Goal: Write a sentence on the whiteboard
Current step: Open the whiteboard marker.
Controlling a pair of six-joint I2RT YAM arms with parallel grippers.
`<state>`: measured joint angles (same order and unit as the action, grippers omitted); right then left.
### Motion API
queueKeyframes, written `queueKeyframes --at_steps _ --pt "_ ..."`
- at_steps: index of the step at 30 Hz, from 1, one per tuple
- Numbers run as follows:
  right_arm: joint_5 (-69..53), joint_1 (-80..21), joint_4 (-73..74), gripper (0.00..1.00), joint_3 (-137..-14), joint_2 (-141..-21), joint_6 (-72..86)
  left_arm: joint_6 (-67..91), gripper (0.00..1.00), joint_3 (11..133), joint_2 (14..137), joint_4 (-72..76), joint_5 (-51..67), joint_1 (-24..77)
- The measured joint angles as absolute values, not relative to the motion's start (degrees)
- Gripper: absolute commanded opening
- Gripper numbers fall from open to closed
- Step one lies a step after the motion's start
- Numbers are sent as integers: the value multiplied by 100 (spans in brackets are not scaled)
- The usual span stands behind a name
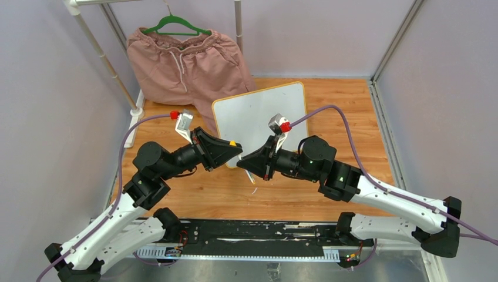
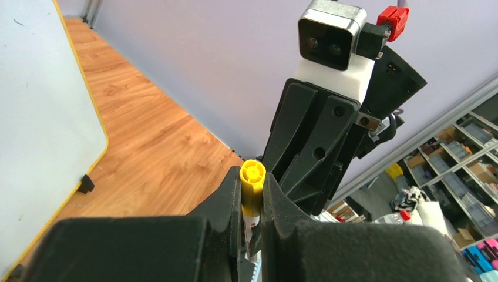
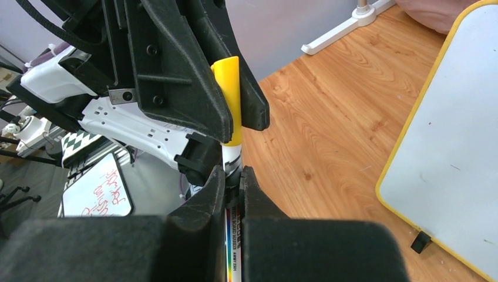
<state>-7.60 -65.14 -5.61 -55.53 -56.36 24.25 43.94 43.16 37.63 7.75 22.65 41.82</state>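
Pinching the yellow cap (image 2: 252, 176) between the left fingers (image 2: 230, 200) and clamping the marker barrel (image 3: 233, 154) between the right fingers (image 3: 253, 191), near the whiteboard (image 1: 258, 114) standing tilted on the wooden tabletop (image 1: 346, 111).

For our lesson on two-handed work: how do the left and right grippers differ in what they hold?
The left gripper clamps the yellow cap; the right gripper clamps the white barrel. The left points rightward, the right leftward. Both are shut on one marker, near the whiteboard.
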Motion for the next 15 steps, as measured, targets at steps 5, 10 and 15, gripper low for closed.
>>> queueKeyframes --at_steps 5,10,15 --pt "-762 -6523 -775 0 -5400 -5540 2445 4392 0 4338 3688 711 2012 4248" --pt "-757 -6528 -1031 0 -5238 -5395 2477 4366 0 4473 3701 609 1962 4311" --pt "-714 -6532 -858 0 -5076 -5210 2539 4265 0 4591 3660 607 1594 4287"
